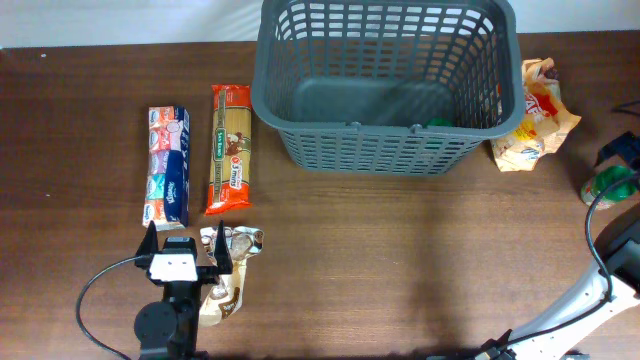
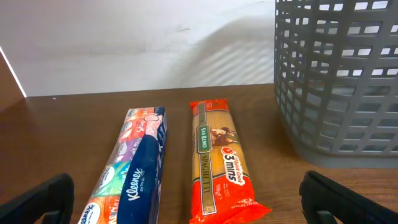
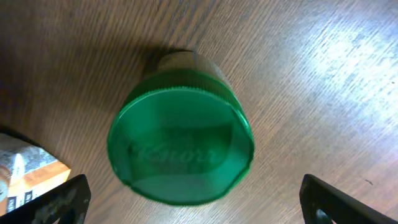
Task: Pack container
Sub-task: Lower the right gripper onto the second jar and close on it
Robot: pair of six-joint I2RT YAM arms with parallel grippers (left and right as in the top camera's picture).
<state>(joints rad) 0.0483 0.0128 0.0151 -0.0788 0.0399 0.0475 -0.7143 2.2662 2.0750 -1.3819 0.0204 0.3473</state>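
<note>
**packrat_77:** Left gripper (image 1: 186,243) sits lower left in the overhead view, fingers spread wide and holding nothing. It's pointing up-frame at the tissue pack (image 1: 167,165) and the spaghetti packet (image 1: 230,148), probably sizing up a pick. A foil pouch (image 1: 228,285) lies right by one finger.

**benchbot:** Right gripper (image 3: 199,202) is gaping too, hanging straight over the green-lidded jar (image 3: 180,146) at the right edge. Looks lined up for a top-down grab.

**packrat_77:** And the container?

**benchbot:** The basket (image 1: 385,150) is upper middle, upright. Maybe something green sits in its lower-right corner, hard to tell through the slats. A snack bag (image 1: 535,115) crowds its right wall. Everything has to clear that tall rim.
</note>
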